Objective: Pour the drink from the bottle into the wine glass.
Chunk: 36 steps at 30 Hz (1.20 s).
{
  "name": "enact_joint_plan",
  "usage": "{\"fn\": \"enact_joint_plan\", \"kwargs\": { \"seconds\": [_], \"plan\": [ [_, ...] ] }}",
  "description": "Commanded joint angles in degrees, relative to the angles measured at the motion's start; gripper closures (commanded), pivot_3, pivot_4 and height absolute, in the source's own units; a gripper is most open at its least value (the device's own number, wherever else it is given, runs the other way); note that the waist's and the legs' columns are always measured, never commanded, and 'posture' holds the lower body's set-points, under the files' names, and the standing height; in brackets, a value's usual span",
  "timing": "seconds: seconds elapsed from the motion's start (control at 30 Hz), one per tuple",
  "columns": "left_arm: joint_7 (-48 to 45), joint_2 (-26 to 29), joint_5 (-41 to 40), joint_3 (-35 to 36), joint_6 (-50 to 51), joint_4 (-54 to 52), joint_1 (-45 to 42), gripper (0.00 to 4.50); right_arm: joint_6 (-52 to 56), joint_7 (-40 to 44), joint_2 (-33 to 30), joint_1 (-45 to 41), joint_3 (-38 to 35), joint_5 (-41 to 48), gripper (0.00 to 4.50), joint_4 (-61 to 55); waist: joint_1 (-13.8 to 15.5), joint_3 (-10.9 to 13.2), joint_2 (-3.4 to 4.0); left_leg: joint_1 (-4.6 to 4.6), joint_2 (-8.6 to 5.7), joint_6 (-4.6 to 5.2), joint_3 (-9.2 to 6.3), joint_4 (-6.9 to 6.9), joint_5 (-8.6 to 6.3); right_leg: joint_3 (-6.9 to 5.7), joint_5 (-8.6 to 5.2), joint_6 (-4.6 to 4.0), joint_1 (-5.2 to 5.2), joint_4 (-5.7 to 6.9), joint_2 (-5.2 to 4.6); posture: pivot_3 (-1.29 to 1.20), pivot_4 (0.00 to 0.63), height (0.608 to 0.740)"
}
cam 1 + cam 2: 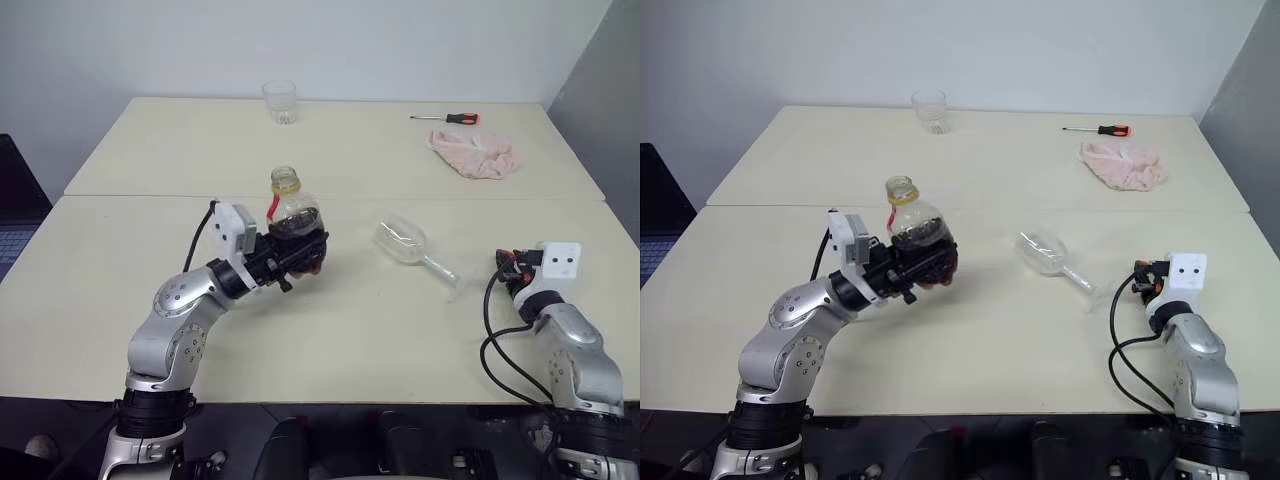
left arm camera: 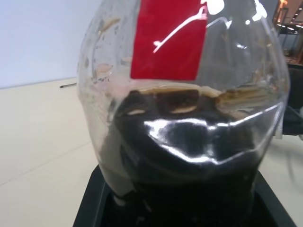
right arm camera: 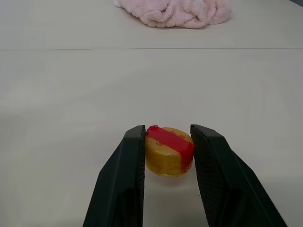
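Holding the uncapped bottle (image 1: 290, 215) upright above the table (image 1: 330, 330), the left gripper (image 1: 300, 255) clamps its lower body; the drink (image 2: 189, 156) fills the lower half. The right gripper (image 3: 166, 156) grips the cap (image 3: 169, 151) at table level. The glass (image 1: 405, 242) lies on its side between the arms, so pouring cannot begin. Judged next move: release the cap, then stand the glass upright.

Table (image 1: 350, 340): tipped wine glass (image 1: 403, 241), tumbler (image 1: 280, 101), screwdriver (image 1: 447, 118), pink cloth (image 1: 475, 155)
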Motion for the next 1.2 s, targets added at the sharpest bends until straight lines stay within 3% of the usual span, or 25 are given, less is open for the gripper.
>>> {"fn": "enact_joint_plan", "kwargs": {
  "seconds": [0.03, 0.3, 0.33, 0.57, 0.6, 0.93, 1.2],
  "plan": [
    [-2.30, 0.86, -2.37, -0.37, 0.21, -3.63, -0.47, 2.80, -2.98, -0.56, 0.01, -1.24, -0.80, -0.83, 3.33, 1.54, 0.01, 0.00, 0.01, 0.00, 0.00, 0.00, 0.00, 0.00, 0.00, 0.00, 0.00, 0.00, 0.00, 0.00, 0.00, 0.00, 0.150, 0.740],
    [-3.96, 1.69, -3.73, -0.48, 1.34, -3.84, -0.43, 2.80, -3.58, -0.84, -0.20, -1.63, -0.96, -1.05, 3.33, 2.76, 0.03, -0.01, 0.02, 0.00, 0.00, 0.00, 0.00, 0.00, 0.00, 0.01, 0.00, 0.00, 0.00, 0.01, 0.00, 0.00, 0.150, 0.740],
    [-4.06, 1.77, -3.84, -0.50, 1.40, -3.90, -0.41, 2.80, -3.54, -0.92, -0.16, -1.62, -0.93, -1.07, 2.59, 2.75, 0.03, -0.01, 0.02, 0.00, 0.00, 0.00, 0.00, 0.00, 0.00, 0.01, 0.00, 0.00, 0.00, 0.01, 0.00, 0.00, 0.150, 0.740],
    [-4.62, 2.04, -3.87, -0.46, 1.58, -4.12, -0.42, 2.80, -3.48, -1.45, -0.15, -1.45, -0.70, -1.18, 0.18, 2.56, 0.03, -0.01, 0.02, 0.00, 0.00, 0.00, 0.00, 0.00, 0.00, 0.01, 0.00, 0.00, 0.00, 0.01, 0.00, 0.00, 0.150, 0.740],
    [-4.64, 2.05, -3.84, -0.46, 1.59, -4.12, -0.44, 2.80, -3.48, -1.45, -0.17, -1.41, -0.70, -1.16, 0.02, 2.45, 0.03, -0.01, 0.02, 0.00, 0.00, 0.00, 0.00, 0.00, 0.00, 0.01, 0.00, 0.00, 0.00, 0.01, 0.00, 0.00, 0.150, 0.740],
    [-4.78, 2.22, -3.66, -0.38, 1.36, -4.04, -0.29, 2.80, -2.19, 0.31, -1.19, 0.16, -1.96, 1.07, 0.02, -2.28, 0.04, -0.01, 0.02, 0.00, 0.00, 0.00, 0.00, 0.00, 0.00, 0.02, 0.00, 0.00, 0.00, 0.01, 0.00, 0.00, 0.150, 0.740],
    [-3.86, 3.02, -3.41, 0.92, 1.03, -3.49, -0.04, 2.80, 1.64, 5.39, -2.38, 4.70, -3.09, 7.41, 0.02, -14.36, 0.09, -0.01, 0.02, -0.01, 0.00, 0.00, -0.02, 0.00, 0.00, 0.01, 0.00, 0.00, 0.01, 0.00, 0.00, 0.00, 0.150, 0.740]
  ]
}}
